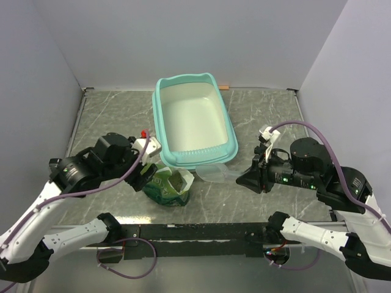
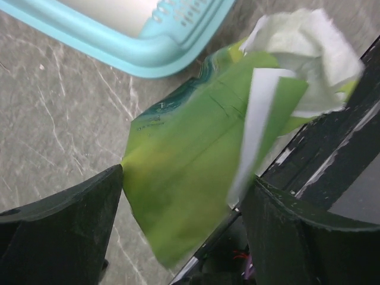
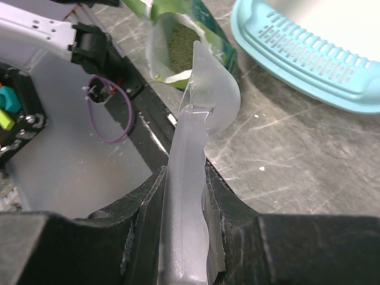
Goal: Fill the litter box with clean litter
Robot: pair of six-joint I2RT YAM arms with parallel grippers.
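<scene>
The turquoise litter box (image 1: 160, 116) stands at the table's middle back, its whitish inside bare of granules; its rim shows in the left wrist view (image 2: 119, 50) and the right wrist view (image 3: 309, 59). An open green bag (image 1: 171, 188) stands just in front of it. Beige-grey litter (image 3: 181, 44) shows inside the bag's mouth. My left gripper (image 1: 146, 174) is closing on the bag's left side, with the bag (image 2: 190, 148) filling the gap between its fingers (image 2: 59, 231). My right gripper (image 1: 247, 178) is shut on the handle of a clear plastic scoop (image 3: 208, 101), whose bowl (image 1: 214, 175) sits just right of the bag's mouth.
A black rail (image 1: 195, 232) runs along the table's near edge, close in front of the bag. Grey walls close in the table on three sides. A small orange piece (image 1: 226, 86) lies at the back wall behind the box. Purple cables (image 1: 131, 259) hang below the rail.
</scene>
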